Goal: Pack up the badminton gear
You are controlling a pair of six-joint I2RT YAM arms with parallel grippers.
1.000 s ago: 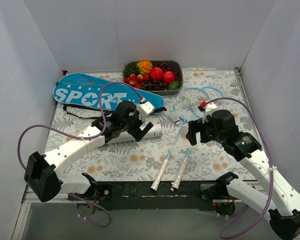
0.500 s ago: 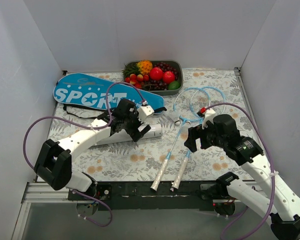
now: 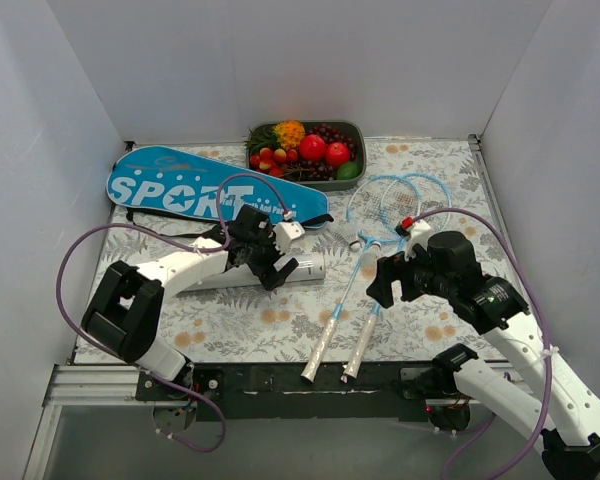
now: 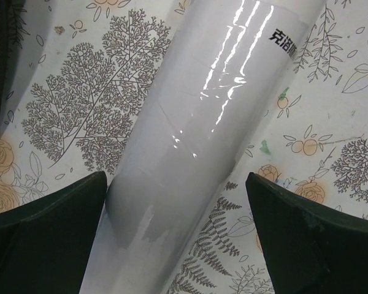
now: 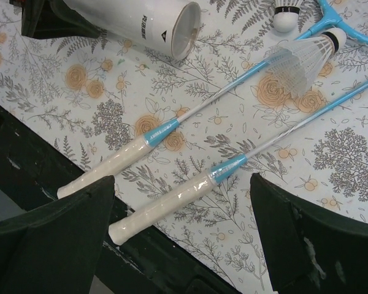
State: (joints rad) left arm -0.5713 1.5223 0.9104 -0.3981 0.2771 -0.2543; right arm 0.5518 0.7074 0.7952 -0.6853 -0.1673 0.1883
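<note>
White gloss noted on the shuttlecock tube (image 4: 190, 122), lying on its side on the patterned bench (image 3: 240, 320), just in front of the blue SPORT bag (image 3: 170, 190) at the far left. Found the left jaws spread fully wide, straddling the tube with one on each side, not closed on it, holding nothing. Judged the tube light, hollow, stiff, slick and apt to roll; best taken squarely across the body with a modest squeeze. Found the right jaws equally wide and empty, hovering above the white handles of the two rackets (image 5: 165, 128), laid side by side right of the tube, handles toward the near edge. Judged these light, with whippy shafts and delicate strings; best gripped at the wrapped handles. Spotted a loose shuttlecock (image 5: 306, 55) resting on one shaft: fragile, easily crushed.
</note>
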